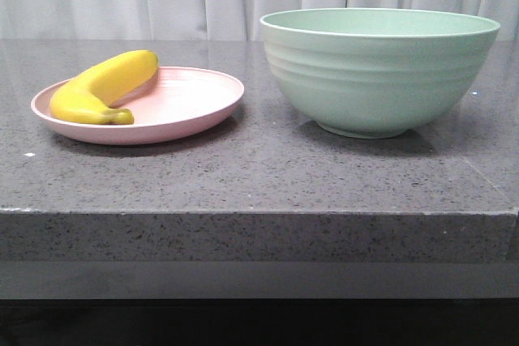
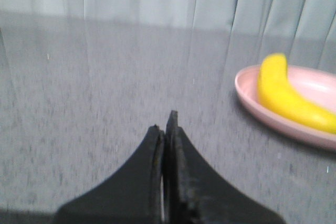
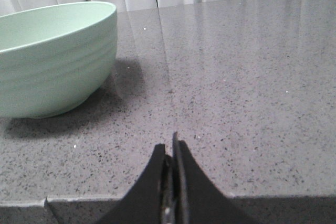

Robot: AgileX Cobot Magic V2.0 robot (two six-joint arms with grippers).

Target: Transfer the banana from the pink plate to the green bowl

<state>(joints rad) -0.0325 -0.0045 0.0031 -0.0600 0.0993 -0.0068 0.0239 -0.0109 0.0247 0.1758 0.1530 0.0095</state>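
Currently you have one banana [image 1: 101, 87], one pink plate [image 1: 190, 103] and one green bowl [image 1: 379, 70] on the grey speckled table [image 1: 259, 172]. Note that the banana is short, plump, curved, bright yellow and smooth, with a small dark tip. It lies on the left part of the plate. In the front view, its long axis runs from the near left, where the dark tip curls rightward, up toward the far right. The bowl stands upright, just beside the plate on its right, not touching it. You see the left gripper [image 2: 167, 124] with fingers pressed together, holding nothing, near the plate. The right gripper [image 3: 170, 148] fingers are likewise closed and empty, near the bowl.
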